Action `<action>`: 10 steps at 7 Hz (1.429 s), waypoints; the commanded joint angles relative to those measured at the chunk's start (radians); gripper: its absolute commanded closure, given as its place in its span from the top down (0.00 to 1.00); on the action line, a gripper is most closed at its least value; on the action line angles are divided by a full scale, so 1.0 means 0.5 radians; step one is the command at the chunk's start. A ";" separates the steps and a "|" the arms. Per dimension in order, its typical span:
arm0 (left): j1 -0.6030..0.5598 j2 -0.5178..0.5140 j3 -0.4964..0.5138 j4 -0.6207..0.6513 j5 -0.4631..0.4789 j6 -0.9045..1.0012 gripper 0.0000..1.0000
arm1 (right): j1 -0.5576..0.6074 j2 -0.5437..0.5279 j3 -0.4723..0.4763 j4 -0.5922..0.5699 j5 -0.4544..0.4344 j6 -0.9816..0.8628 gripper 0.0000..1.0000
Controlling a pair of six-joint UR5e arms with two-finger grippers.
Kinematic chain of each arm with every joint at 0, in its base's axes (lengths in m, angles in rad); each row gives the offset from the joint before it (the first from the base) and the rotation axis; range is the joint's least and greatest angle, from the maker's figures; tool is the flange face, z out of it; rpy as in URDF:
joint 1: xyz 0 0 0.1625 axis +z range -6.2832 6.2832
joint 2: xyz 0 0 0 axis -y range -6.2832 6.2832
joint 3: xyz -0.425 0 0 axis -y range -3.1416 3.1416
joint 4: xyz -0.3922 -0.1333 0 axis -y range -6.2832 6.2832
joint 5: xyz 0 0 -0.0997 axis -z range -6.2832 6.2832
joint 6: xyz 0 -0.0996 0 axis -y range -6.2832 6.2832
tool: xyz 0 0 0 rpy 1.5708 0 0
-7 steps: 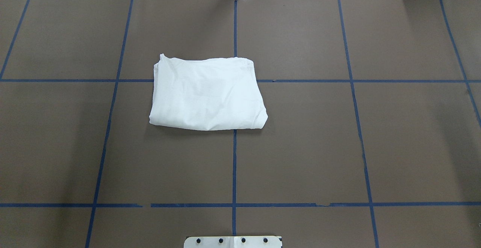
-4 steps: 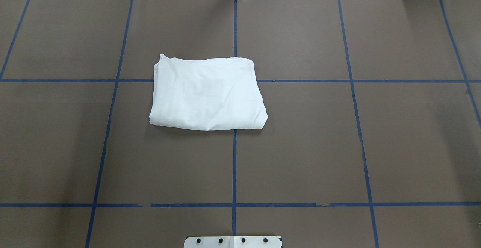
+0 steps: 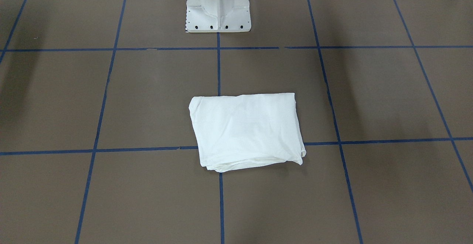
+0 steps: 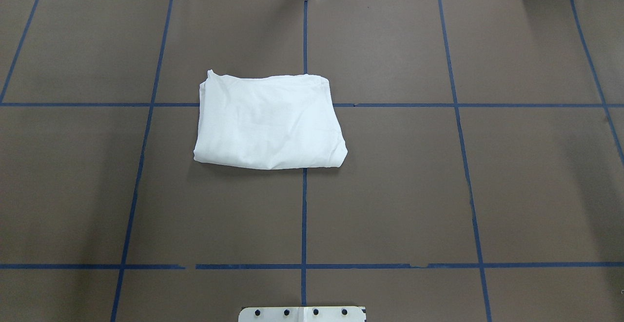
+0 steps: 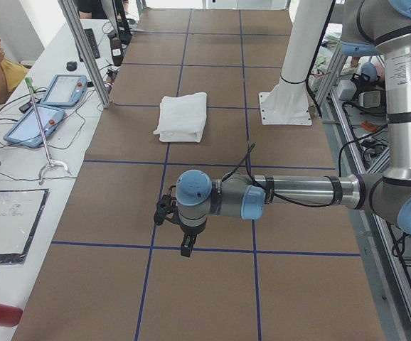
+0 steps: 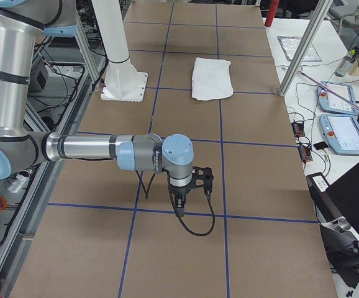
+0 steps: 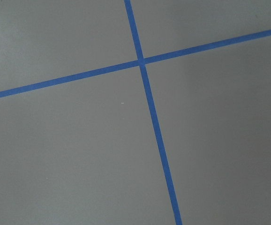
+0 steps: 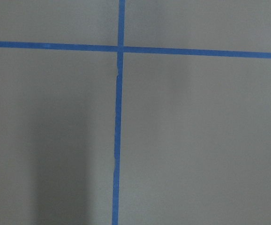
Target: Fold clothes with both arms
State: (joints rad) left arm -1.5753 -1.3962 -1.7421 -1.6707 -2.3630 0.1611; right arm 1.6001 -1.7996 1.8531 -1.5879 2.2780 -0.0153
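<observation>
The brown table (image 4: pixel 390 190), gridded with blue tape, fills both central views. The left arm (image 5: pixel 298 190) and right arm (image 6: pixel 86 148) show only in the side views, each partly cut off by the frame. The white T-shirt (image 4: pixel 268 122) lies folded into a rectangle between the two grippers and well apart from both, sleeves and collar tucked out of sight. The left gripper (image 5: pixel 184 238) and right gripper (image 6: pixel 179 202) are small dark shapes above bare table, and I cannot tell whether their fingers are apart or together.

Left arm (image 5: pixel 298 190): silver-grey tubes, light-blue joint caps (image 5: pixel 191 186), black looped cable (image 5: pixel 242 160) at wrist's 12 o'clock. Right arm (image 6: pixel 86 148): same finish, black trailing cable (image 6: pixel 198 233) at 6 o'clock. White pedestal (image 3: pixel 218 7), black bolts (image 3: pixel 211 26) along foot.
</observation>
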 commanded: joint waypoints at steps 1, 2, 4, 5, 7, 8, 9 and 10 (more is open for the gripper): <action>0.000 0.001 -0.001 0.000 0.001 0.000 1.00 | -0.006 0.000 0.003 0.000 0.000 0.000 1.00; 0.000 0.004 -0.001 0.000 0.001 0.000 1.00 | -0.010 0.000 0.009 0.004 0.015 0.000 1.00; 0.000 0.107 -0.099 0.000 0.001 0.000 1.00 | -0.013 0.000 0.009 0.004 0.015 0.000 1.00; 0.000 0.123 -0.096 0.000 0.001 0.000 1.00 | -0.016 0.000 0.006 0.004 0.015 0.000 1.00; 0.000 0.142 -0.093 0.003 0.004 0.000 1.00 | -0.016 0.000 0.006 0.004 0.015 -0.003 1.00; 0.000 0.145 -0.096 0.003 0.004 0.000 1.00 | -0.016 0.000 0.006 0.004 0.015 -0.003 1.00; 0.000 0.148 -0.096 0.003 0.004 0.000 1.00 | -0.016 0.000 0.009 0.004 0.015 -0.003 1.00; 0.000 0.148 -0.096 0.003 0.004 0.003 1.00 | -0.016 -0.003 0.009 0.004 0.015 -0.006 1.00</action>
State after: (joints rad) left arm -1.5754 -1.3233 -1.7899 -1.6690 -2.3609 0.1614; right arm 1.5923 -1.7996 1.8569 -1.5861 2.2856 -0.0172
